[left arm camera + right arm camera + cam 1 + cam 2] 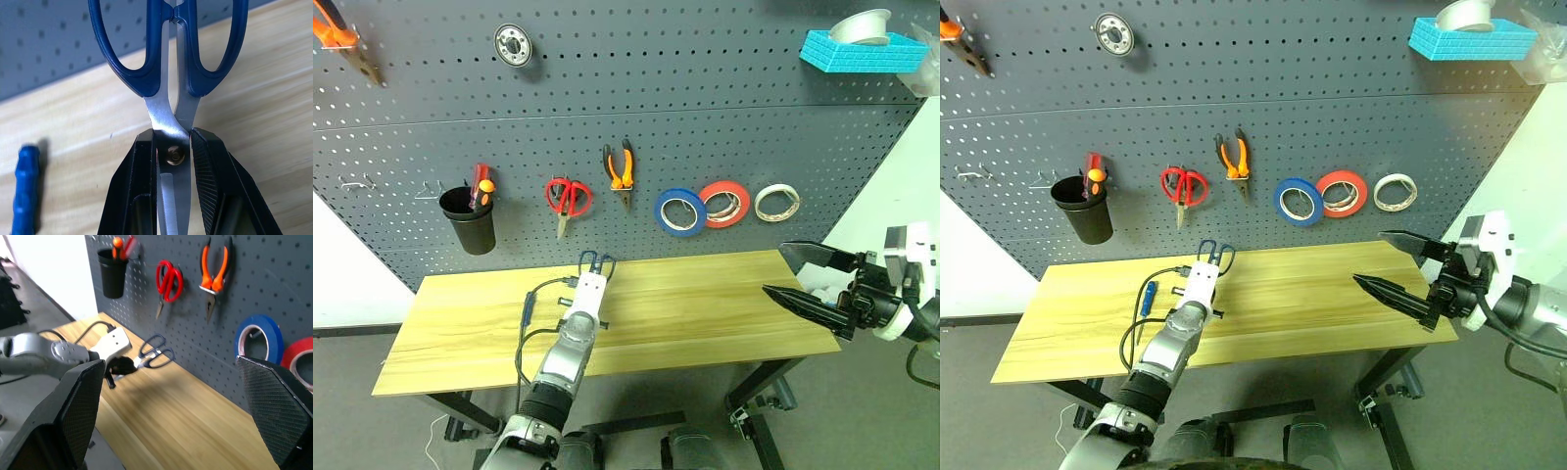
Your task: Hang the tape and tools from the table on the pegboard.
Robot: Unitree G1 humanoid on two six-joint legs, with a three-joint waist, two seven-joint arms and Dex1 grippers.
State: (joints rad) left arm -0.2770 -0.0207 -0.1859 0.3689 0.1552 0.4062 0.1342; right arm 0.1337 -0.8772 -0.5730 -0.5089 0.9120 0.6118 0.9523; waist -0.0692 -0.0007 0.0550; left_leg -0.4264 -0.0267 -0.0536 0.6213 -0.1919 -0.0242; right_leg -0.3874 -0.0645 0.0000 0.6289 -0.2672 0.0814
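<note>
My left gripper (173, 138) is shut on the blades of the dark blue-handled scissors (146, 63), right at their pivot. The scissors (597, 260) hang above the back of the wood table (705, 304), handles pointing toward the grey pegboard (705, 117). On the table to the left of that gripper lies the small blue screwdriver (1147, 294). The blue tape (680, 211) and the orange pliers (621, 168) hang on the pegboard. By the table's right end my right gripper (775, 268) stands open and holds nothing.
Hanging on the pegboard are red scissors (568, 196), a black cup (470, 220) holding red and orange screwdrivers, a red tape roll (724, 204) and a white roll (776, 203). A cyan basket (862, 49) sits top right. Bare hooks (357, 183) stick out at the left.
</note>
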